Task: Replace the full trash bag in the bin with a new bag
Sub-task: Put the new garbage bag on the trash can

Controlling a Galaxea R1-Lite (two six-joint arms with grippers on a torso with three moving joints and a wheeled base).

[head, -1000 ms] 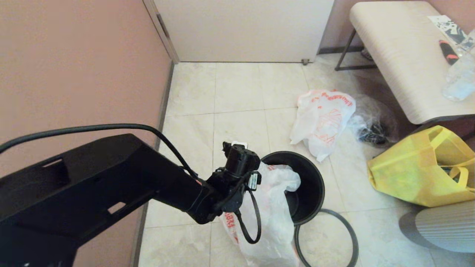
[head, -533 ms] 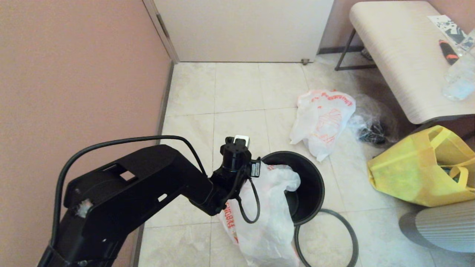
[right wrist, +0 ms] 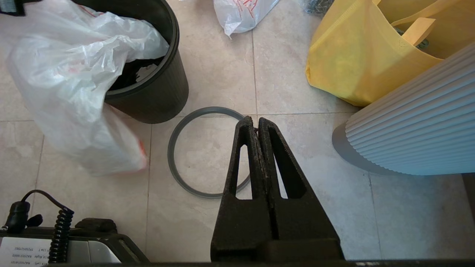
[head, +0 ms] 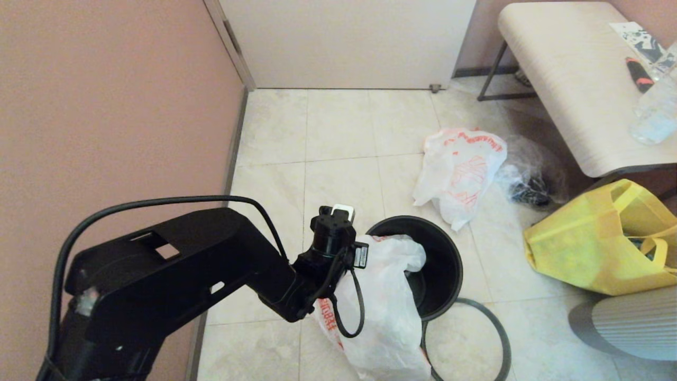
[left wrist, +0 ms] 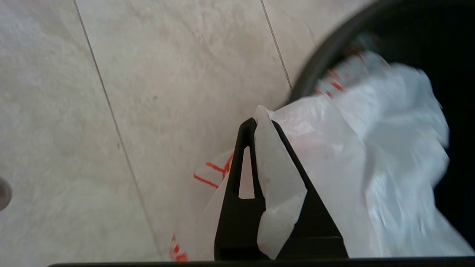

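The black bin stands on the tiled floor, with its grey hoop lying loose beside it. The limp white new bag hangs half in the bin and half over its near-left rim onto the floor. My left gripper is shut on a fold of that bag's film just outside the bin rim. The lumpy full trash bag lies on the floor beyond the bin. My right gripper is shut and empty above the hoop, to the right of the bin.
A yellow tote sits at the right, and a clear bag of dark items lies under a pale bench. A ribbed grey-white object is at the near right. The pink wall runs close on the left.
The left gripper has shut on the new bag's film. The left arm has dropped and drawn slightly left, tugging the bag with it. The right arm has stayed still.
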